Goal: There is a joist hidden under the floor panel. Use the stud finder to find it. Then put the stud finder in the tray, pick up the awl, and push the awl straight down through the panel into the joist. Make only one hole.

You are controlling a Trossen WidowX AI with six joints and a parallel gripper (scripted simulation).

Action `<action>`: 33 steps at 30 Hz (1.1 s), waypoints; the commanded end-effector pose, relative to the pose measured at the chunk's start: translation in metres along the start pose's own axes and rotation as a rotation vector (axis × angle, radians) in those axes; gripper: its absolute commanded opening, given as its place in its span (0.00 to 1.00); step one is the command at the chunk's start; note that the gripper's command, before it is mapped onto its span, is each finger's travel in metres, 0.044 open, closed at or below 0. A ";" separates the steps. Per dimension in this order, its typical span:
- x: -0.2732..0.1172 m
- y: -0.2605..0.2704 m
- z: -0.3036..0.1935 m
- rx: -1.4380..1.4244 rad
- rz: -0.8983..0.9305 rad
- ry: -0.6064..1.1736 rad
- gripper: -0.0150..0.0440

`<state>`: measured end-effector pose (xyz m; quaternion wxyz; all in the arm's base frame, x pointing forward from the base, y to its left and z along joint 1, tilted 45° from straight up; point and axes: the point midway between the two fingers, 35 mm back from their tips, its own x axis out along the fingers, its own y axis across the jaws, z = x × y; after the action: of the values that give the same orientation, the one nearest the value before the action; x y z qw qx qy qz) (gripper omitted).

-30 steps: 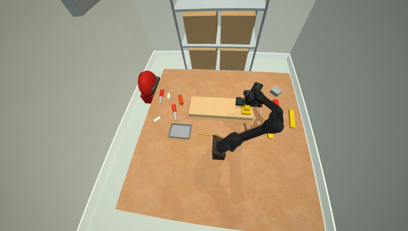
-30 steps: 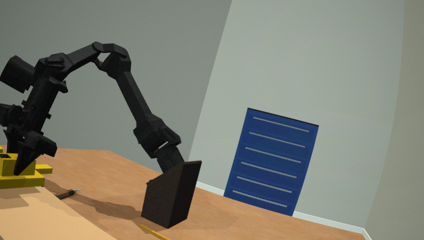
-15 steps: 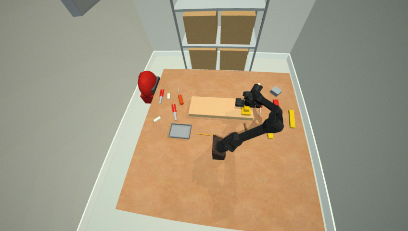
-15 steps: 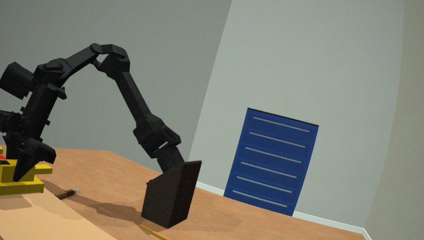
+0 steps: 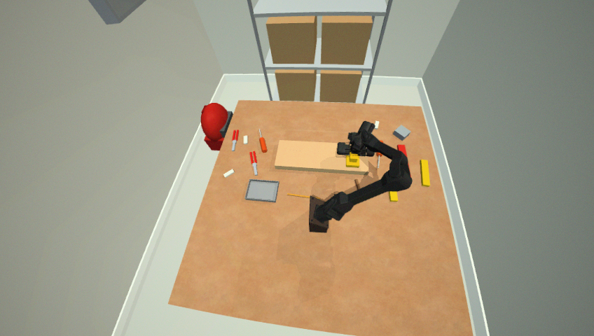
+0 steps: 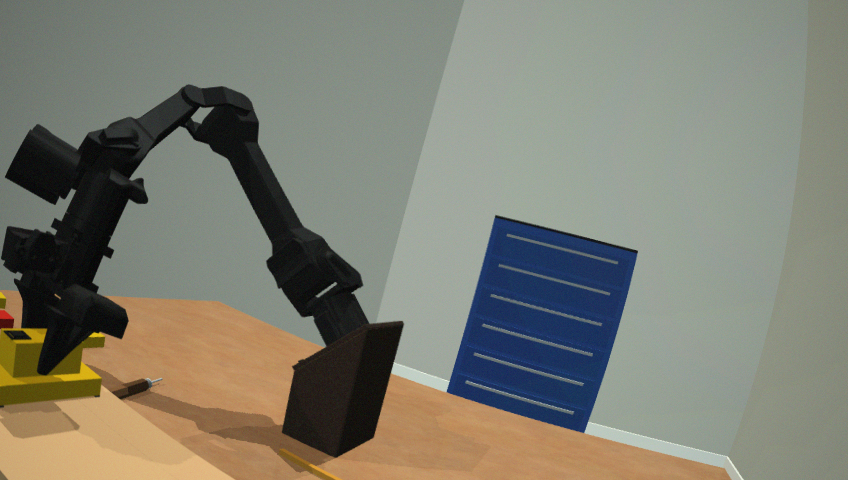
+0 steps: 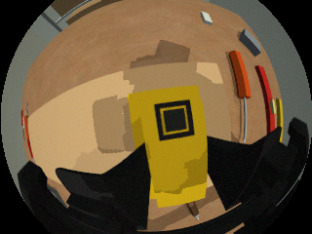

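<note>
My gripper (image 5: 355,153) (image 6: 34,352) (image 7: 172,142) is shut on the yellow stud finder (image 5: 352,162) (image 6: 23,355) (image 7: 181,168), over the right part of the pale floor panel (image 5: 304,155) (image 6: 123,436) (image 7: 63,127). A small gap and a shadow show under the stud finder in the exterior view. Its dark square display faces up. The awl (image 5: 356,183) (image 6: 135,387) (image 7: 193,210), with a brown handle and thin metal tip, lies on the table just in front of the panel's right end. The grey tray (image 5: 262,190) stands empty at the left. The joist is hidden.
An orange screwdriver (image 7: 240,73), a red bar (image 7: 265,93), a grey block (image 5: 401,132) (image 7: 251,42) and yellow bars (image 5: 424,172) (image 5: 393,196) lie at the right. Another screwdriver (image 5: 263,144) and red-handled tools (image 5: 235,135) (image 5: 253,158) lie left. A pencil (image 5: 297,195) (image 6: 309,465) lies near the arm's base.
</note>
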<state>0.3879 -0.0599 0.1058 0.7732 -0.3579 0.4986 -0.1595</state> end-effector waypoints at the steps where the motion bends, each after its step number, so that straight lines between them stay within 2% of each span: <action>1: 0.001 0.013 -0.001 -0.003 0.003 0.002 0.25; 33: 0.001 0.083 -0.001 -0.003 0.006 0.002 0.25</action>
<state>0.3796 -0.0104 0.0542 0.7732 -0.3567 0.5000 -0.1581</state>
